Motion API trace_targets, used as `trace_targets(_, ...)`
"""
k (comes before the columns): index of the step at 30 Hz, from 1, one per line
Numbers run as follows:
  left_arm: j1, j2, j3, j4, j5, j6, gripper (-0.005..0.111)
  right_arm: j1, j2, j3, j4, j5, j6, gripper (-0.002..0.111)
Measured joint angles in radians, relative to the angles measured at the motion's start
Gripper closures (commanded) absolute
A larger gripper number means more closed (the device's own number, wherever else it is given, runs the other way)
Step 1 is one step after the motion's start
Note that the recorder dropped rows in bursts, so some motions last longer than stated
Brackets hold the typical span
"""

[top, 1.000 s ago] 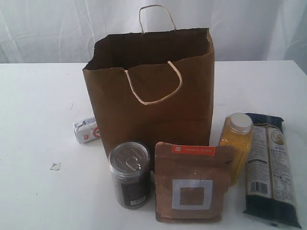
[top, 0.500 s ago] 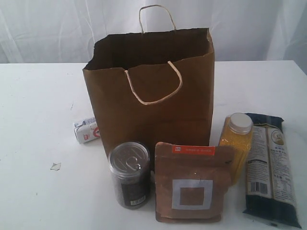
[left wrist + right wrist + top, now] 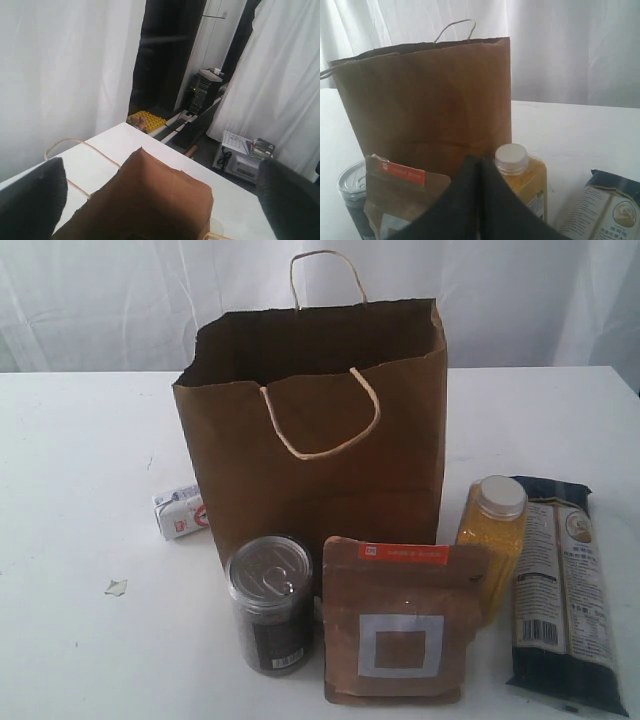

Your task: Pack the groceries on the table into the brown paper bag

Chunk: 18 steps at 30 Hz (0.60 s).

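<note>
1. Nothing on the desk (image 3: pixel 70 460) has shifted in the past second. The brown paper bag (image 3: pixel 320 460) stands upright and open-mouthed at the centre.
2. Five groceries sit outside the bag. The small white-blue carton (image 3: pixel 180 511) lies against its left side. The clear pull-tab can (image 3: pixel 270 605) and the brown pouch (image 3: pixel 400 625) stand in front. The yellow-grain bottle (image 3: pixel 490 535) and the long dark-blue packet (image 3: pixel 560 590) are at front right.
3. The left fingers (image 3: pixel 30 205) are spread wide and empty, above the bag's top edge. The right fingers (image 3: pixel 465 205) are pressed together on nothing, aimed between pouch and bottle.
4. The stillness suggests a pause before a pick, with most of the packing still ahead. The bag's dark interior hides whatever it holds.
</note>
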State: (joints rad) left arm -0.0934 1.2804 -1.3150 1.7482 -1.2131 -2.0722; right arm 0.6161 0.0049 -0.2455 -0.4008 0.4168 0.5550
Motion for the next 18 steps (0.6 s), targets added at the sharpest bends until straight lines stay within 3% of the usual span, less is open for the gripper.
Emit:
trace_targets(6, 0.0, 0.0, 0.0, 0.0, 0.0, -0.011, 0.002, 0.0, 0.0, 0.012, 0.005, -0.026, 0.002, 0.108)
trace_targets(12, 0.0, 0.0, 0.0, 0.0, 0.0, -0.018, 0.002, 0.0, 0.0, 0.159, 0.302, -0.111, 0.002, 0.108)
trace_targets(18, 0.0, 0.0, 0.0, 0.0, 0.0, -0.033, 0.002, 0.0, 0.0, 0.241, 0.359, -0.101, 0.002, 0.108)
